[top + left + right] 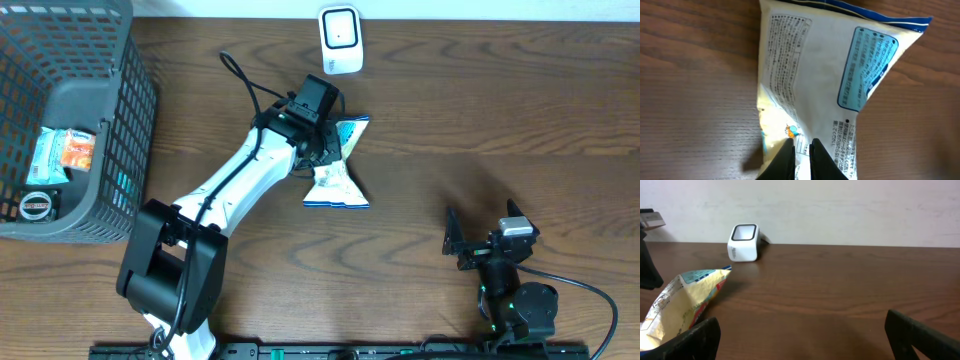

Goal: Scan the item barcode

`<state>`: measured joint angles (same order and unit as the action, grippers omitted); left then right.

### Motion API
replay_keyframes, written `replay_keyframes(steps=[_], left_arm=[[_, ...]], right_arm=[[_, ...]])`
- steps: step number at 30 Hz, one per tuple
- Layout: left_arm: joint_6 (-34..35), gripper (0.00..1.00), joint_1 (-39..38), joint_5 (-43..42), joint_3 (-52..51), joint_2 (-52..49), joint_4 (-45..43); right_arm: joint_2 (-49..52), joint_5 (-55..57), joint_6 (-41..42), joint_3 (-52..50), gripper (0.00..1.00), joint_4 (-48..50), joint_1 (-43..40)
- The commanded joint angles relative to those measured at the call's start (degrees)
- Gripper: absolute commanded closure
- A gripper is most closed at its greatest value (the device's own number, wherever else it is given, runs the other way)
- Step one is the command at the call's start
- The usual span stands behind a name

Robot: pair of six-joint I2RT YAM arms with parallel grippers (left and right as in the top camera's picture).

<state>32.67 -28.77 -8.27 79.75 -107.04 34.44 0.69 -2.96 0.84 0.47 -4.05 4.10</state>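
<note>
Overhead view: a white-and-blue snack packet point(338, 172) lies on the brown wooden table point(500, 120), just above the middle of the frame. It is squeezed narrow at its waist. The white left arm point(235, 185) rises from the lower left, and the left gripper point(322, 150) sits at that narrow waist. A white scanner point(340, 40) stands at the top centre, near the packet but not touching it. A grey basket point(130, 100) fills the upper left, with small packets point(65, 150) inside. The right gripper point(487, 240) sits at the lower right, well apart from the packet, with its jaws spread wide.

Left wrist view: the snack packet point(825, 75) fills the frame, its printed back facing the camera. At the bottom edge the left gripper point(801, 156) has its black fingers point(784, 161) pressed almost together, pinching the packet's lower part.

Right wrist view: the right gripper point(800, 340) shows one dark finger in each lower corner, far apart, with only bare table between them. The snack packet point(682, 305) is at the left edge, raised at one end. The scanner point(744, 242) stands behind it at the upper left, by the wall.
</note>
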Motion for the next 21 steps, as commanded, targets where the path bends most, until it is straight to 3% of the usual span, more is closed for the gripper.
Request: replay_keyframes(steps=[1,14,21], left_arm=[[-0.96,0.88,0.09,-1.07,0.11,-0.74,-0.07],[-0.94,0.88,-2.58,-3.28,-0.48,-0.83,0.42],[-2.51,0.87,-4.31,-2.6,-2.71,-3.37,-4.96]], right_arm=[[-0.31,0.02,0.37,-0.11,0.01,-0.17,0.35],[-0.31,0.02,0.37,-0.11,0.01,-0.15,0.35],[-0.31,0.02,0.37,-0.11,0.01,-0.17,0.35]])
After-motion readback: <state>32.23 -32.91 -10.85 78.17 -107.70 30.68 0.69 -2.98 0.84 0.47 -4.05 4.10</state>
